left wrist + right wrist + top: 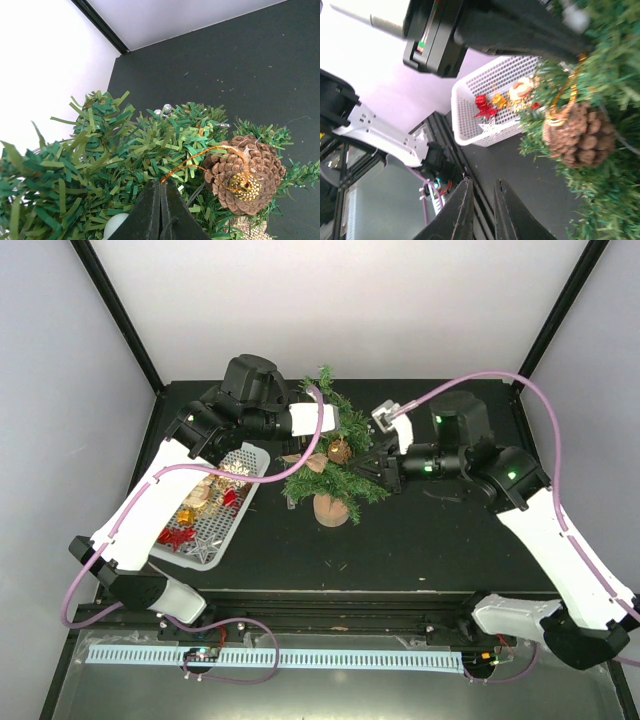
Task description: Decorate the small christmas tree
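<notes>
The small christmas tree (pixel 330 465) stands mid-table on its tan wooden base (pixel 332 508), leaning slightly. A brown pine cone (pixel 339 450) with a gold cord loop hangs against its branches. My left gripper (pixel 345 426) reaches over the tree top. In the left wrist view it (pixel 163 183) is shut on the gold cord (pixel 200 157), with the pine cone (pixel 245 172) beside it amid the tree's green needles (pixel 125 150). My right gripper (pixel 385 472) is at the tree's right side. In the right wrist view it (pixel 483 184) is empty, jaws slightly apart, below the pine cone (pixel 577 135).
A white perforated basket (pixel 205 562) left of the tree holds red and gold ornaments (pixel 180 537); it also shows in the right wrist view (pixel 470 135). A white ball (pixel 114 225) sits in the branches. Black frame posts stand at the back corners.
</notes>
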Robot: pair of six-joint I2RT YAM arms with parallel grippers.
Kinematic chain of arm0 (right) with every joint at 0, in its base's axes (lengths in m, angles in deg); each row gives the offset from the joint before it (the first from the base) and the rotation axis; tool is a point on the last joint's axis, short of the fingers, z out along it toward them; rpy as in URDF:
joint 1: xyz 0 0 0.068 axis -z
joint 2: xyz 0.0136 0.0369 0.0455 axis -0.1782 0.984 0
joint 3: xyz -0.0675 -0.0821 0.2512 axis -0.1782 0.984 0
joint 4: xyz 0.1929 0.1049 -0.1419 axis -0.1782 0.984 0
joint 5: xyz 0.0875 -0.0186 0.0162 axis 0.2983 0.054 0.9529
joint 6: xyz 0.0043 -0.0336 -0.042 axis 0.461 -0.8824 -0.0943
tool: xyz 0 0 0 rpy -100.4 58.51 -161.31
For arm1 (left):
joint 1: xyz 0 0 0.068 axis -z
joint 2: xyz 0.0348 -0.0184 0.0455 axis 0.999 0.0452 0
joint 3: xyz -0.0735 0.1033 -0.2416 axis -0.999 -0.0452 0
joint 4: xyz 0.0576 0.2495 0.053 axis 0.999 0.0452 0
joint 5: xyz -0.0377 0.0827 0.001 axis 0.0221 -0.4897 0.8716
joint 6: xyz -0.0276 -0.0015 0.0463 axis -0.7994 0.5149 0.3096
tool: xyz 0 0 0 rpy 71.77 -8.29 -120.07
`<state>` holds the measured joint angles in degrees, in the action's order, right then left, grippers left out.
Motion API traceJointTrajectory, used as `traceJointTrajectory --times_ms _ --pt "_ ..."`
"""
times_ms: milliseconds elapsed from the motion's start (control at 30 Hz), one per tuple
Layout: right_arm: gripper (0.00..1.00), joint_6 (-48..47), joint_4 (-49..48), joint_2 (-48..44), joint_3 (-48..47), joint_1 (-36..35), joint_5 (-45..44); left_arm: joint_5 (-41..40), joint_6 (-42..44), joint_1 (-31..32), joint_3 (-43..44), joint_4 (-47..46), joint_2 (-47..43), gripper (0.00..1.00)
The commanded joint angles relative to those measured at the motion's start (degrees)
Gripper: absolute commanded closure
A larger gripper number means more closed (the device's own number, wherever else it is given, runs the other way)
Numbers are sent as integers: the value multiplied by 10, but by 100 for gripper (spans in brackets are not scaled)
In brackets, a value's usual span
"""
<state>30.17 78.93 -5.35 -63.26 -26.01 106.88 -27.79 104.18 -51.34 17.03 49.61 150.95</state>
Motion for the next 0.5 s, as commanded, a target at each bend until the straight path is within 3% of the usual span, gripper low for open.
traceJointTrajectory --times_ms 0,467 --pt "87 -36 40 26 -19 -32 23 -9 6 3 8 -6 -7 98" --pt "91 -35 16 60 10 -37 -58 -5 1 2 10 -6 -6 98"
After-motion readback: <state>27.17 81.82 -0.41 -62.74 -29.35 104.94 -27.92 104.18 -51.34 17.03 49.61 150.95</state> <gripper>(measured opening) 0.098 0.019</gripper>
